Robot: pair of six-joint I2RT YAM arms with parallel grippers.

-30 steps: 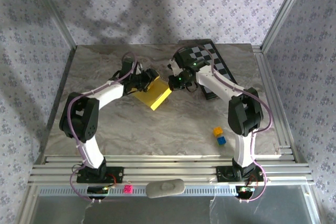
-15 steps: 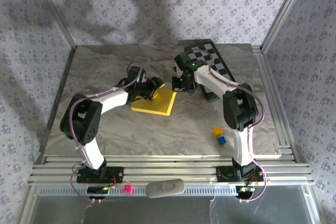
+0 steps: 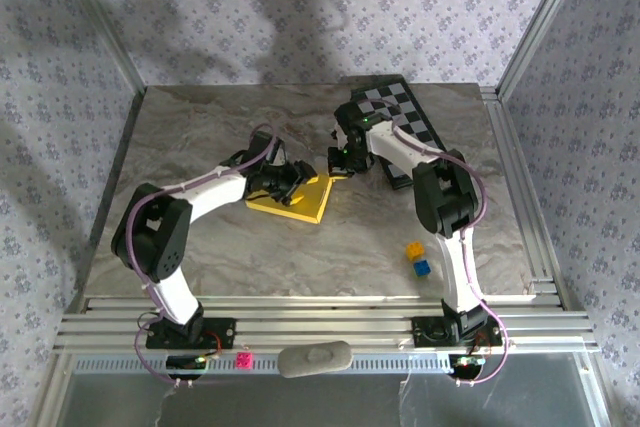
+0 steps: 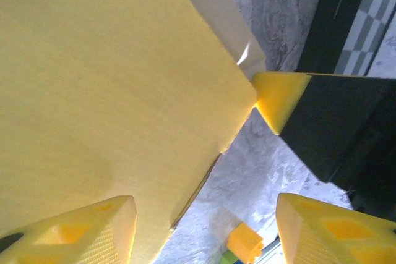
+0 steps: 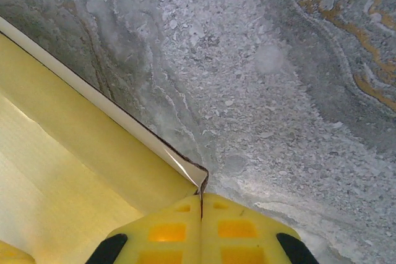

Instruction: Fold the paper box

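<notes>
The marbled table (image 3: 200, 127) carries everything, and the black-and-white chequered board (image 3: 400, 112) lies at its far right, slanting from far-left to near-right.

The paper box (image 3: 300, 205) lies flat near the table's middle, a little left of centre, just near-left of the board. Its yellow face is up, and a paler whitish strip shows along its far edge (image 5: 111, 106). In the top view its long axis runs roughly across the table, turned so that the right end sits nearer. Its far-right corner points toward the chequered board.

The left gripper (image 3: 288, 183) hangs low over the box's middle. Its jaws stand well apart and clamp nothing. In the left wrist view one yellow finger (image 4: 80, 227) lies against the box's yellow face, while the other finger (image 4: 334, 227) stands clear over bare marble.

The right gripper (image 3: 338, 165) meets the box at that far-right corner. Its jaws are pressed together, and the thin curled corner of the whitish flap runs into the seam between them (image 5: 201, 214), so it pinches the paper.

A small yellow cube (image 3: 415, 249) and a blue cube (image 3: 422, 268) sit touching each other near the right arm, well apart from the box.
</notes>
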